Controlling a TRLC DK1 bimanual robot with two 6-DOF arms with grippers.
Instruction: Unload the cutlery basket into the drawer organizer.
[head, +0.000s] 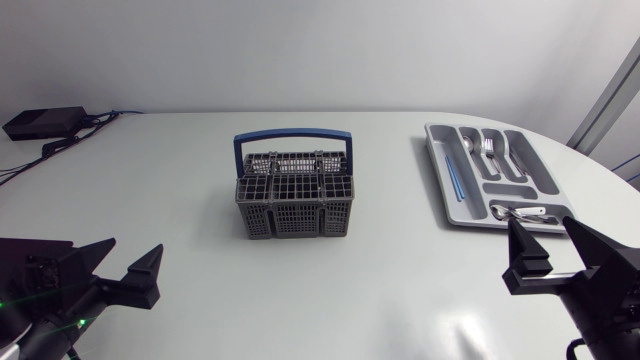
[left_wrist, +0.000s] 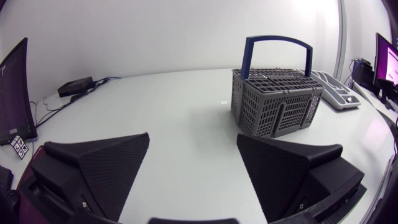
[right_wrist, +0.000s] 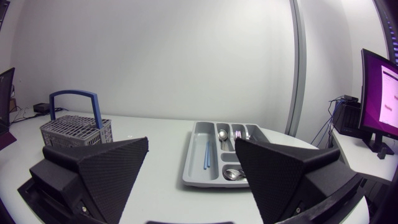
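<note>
A grey cutlery basket (head: 295, 196) with a blue handle stands upright mid-table; I see no cutlery sticking out of it. It also shows ahead of the left fingers, cutlery basket (left_wrist: 277, 99), and far off beside the right ones, cutlery basket (right_wrist: 76, 127). The grey drawer organizer (head: 450, 195) lies at the right, holding spoons, forks and two blue straws; organizer (right_wrist: 198, 158) lies just ahead of my right gripper. My left gripper (head: 127, 272) stands open at the front left, empty. My right gripper (head: 555, 252) stands open at the front right, near the organizer's front end, empty.
A black box (head: 42, 122) with cables sits at the table's far left corner. The table's curved edge runs close behind the organizer on the right. Bare white table surface (head: 380, 290) lies between the two grippers and in front of the basket.
</note>
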